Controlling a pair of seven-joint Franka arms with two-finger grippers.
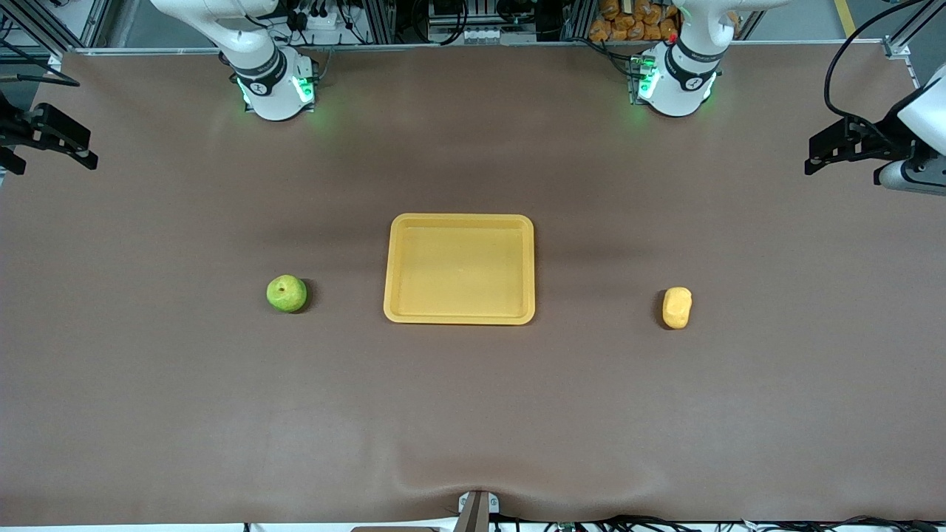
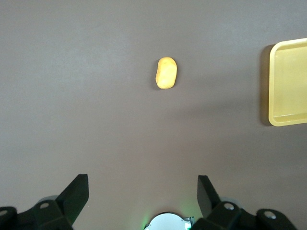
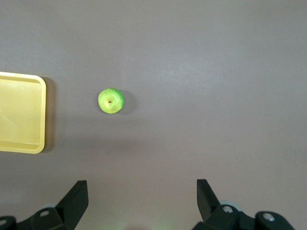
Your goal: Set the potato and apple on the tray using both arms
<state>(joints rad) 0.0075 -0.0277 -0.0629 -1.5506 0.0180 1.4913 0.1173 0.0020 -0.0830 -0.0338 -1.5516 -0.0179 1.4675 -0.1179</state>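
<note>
The yellow-orange tray (image 1: 394,270) lies flat in the middle of the table with nothing in it. The green apple (image 1: 286,293) sits on the table beside the tray, toward the right arm's end. The potato (image 1: 677,307) lies beside the tray toward the left arm's end. My left gripper (image 1: 819,157) hangs open and empty, high over the left arm's end of the table. My right gripper (image 1: 83,151) hangs open and empty, high over the right arm's end. The left wrist view shows its open gripper (image 2: 142,184), the potato (image 2: 166,73) and a tray edge (image 2: 274,86). The right wrist view shows its open gripper (image 3: 142,187), the apple (image 3: 111,101) and a tray edge (image 3: 38,115).
The brown mat (image 1: 473,414) covers the whole table. The two arm bases (image 1: 277,89) (image 1: 676,85) stand along the edge farthest from the front camera. A small metal bracket (image 1: 477,510) sits at the edge nearest that camera. Cables and orange items (image 1: 628,22) lie off the table by the bases.
</note>
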